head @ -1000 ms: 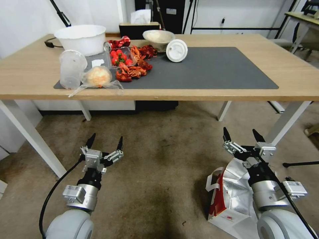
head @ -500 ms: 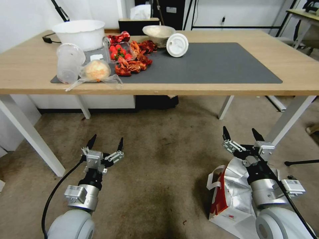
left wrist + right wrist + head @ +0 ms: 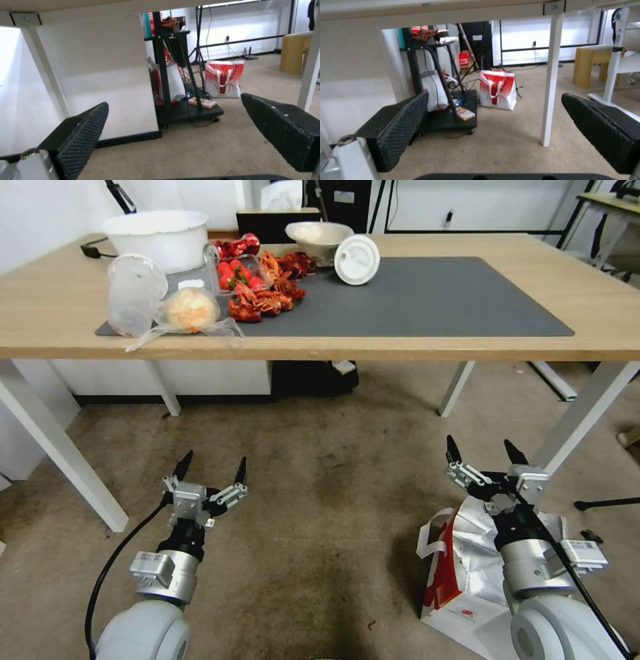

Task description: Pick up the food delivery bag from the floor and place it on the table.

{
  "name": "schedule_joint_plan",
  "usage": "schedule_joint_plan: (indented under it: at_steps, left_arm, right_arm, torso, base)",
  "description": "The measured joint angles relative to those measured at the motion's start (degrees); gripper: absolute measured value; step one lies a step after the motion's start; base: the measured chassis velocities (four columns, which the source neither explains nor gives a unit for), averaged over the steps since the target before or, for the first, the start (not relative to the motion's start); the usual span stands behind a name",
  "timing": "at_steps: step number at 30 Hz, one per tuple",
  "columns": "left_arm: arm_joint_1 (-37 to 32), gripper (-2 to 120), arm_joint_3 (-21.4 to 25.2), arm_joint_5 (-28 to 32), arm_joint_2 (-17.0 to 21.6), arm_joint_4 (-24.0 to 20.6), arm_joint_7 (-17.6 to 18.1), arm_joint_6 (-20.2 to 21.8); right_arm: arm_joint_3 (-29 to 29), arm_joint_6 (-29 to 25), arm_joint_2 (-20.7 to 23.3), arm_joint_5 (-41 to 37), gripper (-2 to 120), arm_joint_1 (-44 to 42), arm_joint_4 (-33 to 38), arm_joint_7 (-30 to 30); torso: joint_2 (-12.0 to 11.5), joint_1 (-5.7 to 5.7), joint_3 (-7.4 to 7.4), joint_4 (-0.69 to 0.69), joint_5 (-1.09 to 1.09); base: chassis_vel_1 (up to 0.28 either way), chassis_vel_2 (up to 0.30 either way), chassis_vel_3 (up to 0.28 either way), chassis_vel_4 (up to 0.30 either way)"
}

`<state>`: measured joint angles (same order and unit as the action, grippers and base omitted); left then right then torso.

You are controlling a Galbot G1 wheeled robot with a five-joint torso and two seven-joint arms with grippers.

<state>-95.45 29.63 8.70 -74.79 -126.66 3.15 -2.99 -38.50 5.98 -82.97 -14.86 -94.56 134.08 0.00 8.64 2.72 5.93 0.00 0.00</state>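
The food delivery bag [image 3: 467, 553] lies on the floor [image 3: 320, 500] at the lower right, its silver lining open upward, one red side and a white strap handle showing. My right gripper [image 3: 481, 443] is open just above and beyond the bag's far edge, and my right arm covers part of the bag. My left gripper [image 3: 213, 460] is open over bare floor to the left, holding nothing. The table [image 3: 413, 347] stands ahead with a dark grey mat [image 3: 433, 300]. Both wrist views look under the tabletop between the open left gripper [image 3: 173, 120] and right gripper [image 3: 493, 117].
A white bowl [image 3: 157, 237], a clear cup [image 3: 133, 293], a bagged bun [image 3: 190, 310], strawberries, red crayfish [image 3: 270, 297] and a white lid [image 3: 357, 250] crowd the mat's left part. White table legs [image 3: 60, 447] [image 3: 580, 410] flank the floor ahead. A black cart [image 3: 446, 117] and a red-white bag [image 3: 496, 90] stand beyond.
The whole picture has shifted: the table sits higher and nearer in view, so the camera has moved. Both arms hold the same open pose, and the bag still lies on the floor.
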Motion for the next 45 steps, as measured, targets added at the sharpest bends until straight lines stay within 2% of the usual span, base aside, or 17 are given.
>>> schedule_joint_plan:
  at_steps: [29,42,45]
  left_arm:
    - [-0.1,99,0.6,0.1,0.2,-0.6,-0.1,0.0]
    - [0.0,99,0.6,0.1,0.3,-0.2,0.0,0.0]
    - [0.2,99,0.7,0.3,0.4,0.5,0.1,-1.9]
  right_arm:
    - [-0.4,-0.5,0.1,0.1,100,-1.3,0.9,-0.3]
    - [-0.9,-0.3,0.8,-0.1,100,-1.2,0.9,-0.2]
    - [-1.3,-0.3,1.4,-0.1,100,-1.4,0.9,0.0]
  torso:
    - [-6.6,-0.62,-5.94,0.00,0.00]
    - [-7.3,-0.83,-5.93,0.00,0.00]
    - [-7.3,-0.83,-5.93,0.00,0.00]
  base:
    - [0.000,0.000,0.000,0.000]
    - [0.000,0.000,0.000,0.000]
    - [0.000,0.000,0.000,0.000]
